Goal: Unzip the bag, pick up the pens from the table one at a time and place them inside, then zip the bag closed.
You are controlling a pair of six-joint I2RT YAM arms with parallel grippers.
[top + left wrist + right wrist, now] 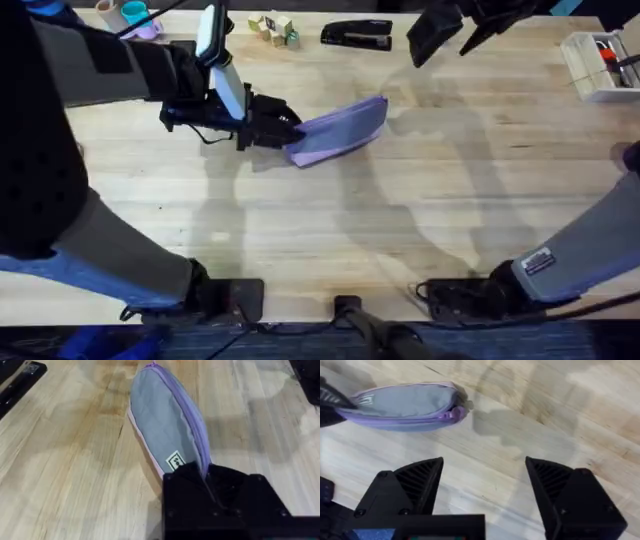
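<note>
The bag (340, 131) lies on the table (400, 240), about midway across and toward the far side, turned diagonally, with its far end pointing to the stapler. The zip along its top looks closed over the length that shows. The left gripper (285, 128) is at the near-left end of the bag, and its black fingers are clenched on this end; in the left wrist view the fabric of the bag (162, 425) goes in between the two black fingers (192, 485), beside a small white label.

The right gripper (440, 35) hangs above the far part of the table, to the right of the bag and well apart from it. Its fingers (422, 482) are spread wide with nothing between them, and in this view the bag (402, 402) lies farther off with the zip pull at its end.

Around the bag there are several other things, all along the far edge. A black stapler (357, 37) lies just behind the bag, not touching it. Left of the stapler stand some small wooden blocks (273, 28). At the far left corner there is a cup-like object (135, 18), but it is partly hidden, so I cannot say exactly what it is. At the far right stands a white box (592, 70) with red-tipped markers (610, 55) inside. Nothing lies on the bare wood between the bag and the right gripper.
</note>
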